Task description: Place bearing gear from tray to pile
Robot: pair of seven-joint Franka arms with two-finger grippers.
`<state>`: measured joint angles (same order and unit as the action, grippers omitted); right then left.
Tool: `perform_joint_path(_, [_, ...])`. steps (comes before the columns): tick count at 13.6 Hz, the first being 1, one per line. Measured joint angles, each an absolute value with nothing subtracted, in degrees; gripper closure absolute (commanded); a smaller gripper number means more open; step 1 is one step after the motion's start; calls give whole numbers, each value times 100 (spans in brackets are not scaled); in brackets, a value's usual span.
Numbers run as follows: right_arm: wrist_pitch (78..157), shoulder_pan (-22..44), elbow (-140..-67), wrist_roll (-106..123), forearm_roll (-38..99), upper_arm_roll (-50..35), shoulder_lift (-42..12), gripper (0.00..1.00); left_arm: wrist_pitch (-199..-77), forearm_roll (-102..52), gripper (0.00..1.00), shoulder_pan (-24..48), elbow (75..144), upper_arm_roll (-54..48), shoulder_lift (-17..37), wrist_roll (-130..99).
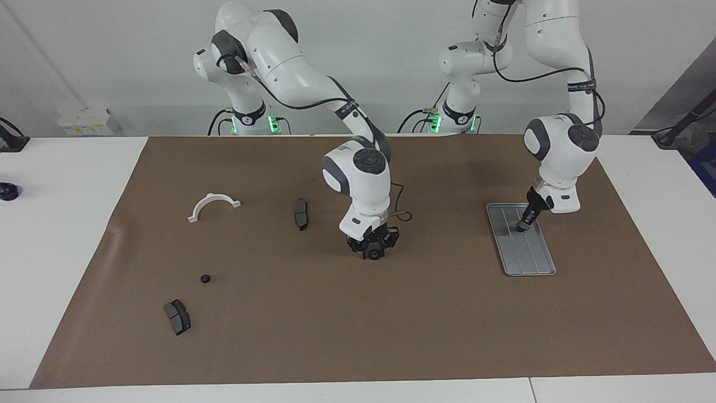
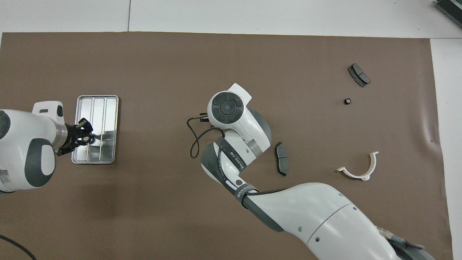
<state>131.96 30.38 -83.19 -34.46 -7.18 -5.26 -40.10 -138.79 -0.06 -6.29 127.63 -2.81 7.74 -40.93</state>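
The silver-grey ridged tray [image 1: 538,263] [image 2: 108,108] lies on the brown mat toward the left arm's end of the table. I see no part lying in it. My left gripper [image 1: 524,225] [image 2: 86,135] points down into the tray, its tip at the tray floor. My right gripper [image 1: 373,253] is low over the middle of the mat, closing on a small round black bearing gear [image 1: 373,255]. In the overhead view the right hand hides this gripper and the gear. Another small black bearing gear [image 1: 205,278] [image 2: 347,101] lies toward the right arm's end.
Two dark brake pads lie on the mat: one [image 1: 177,317] [image 2: 358,74] far from the robots, one [image 1: 301,214] [image 2: 282,158] beside the right arm's hand. A white half-ring [image 1: 213,206] [image 2: 359,168] lies toward the right arm's end. A cable [image 2: 195,141] loops by the right wrist.
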Motion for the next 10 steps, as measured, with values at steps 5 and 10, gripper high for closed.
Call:
perform_joint_path(5, [13197,3037,-8356,-3447,-717,-526,-3976,100,-13162,-5,100,-152,11690,-355,747,-4040])
perform_joint_path(10, [13121,2883,-8315,-3424,-735,-511,-3939,100,-12726,-5,100,636,11174,-377,744,-4037])
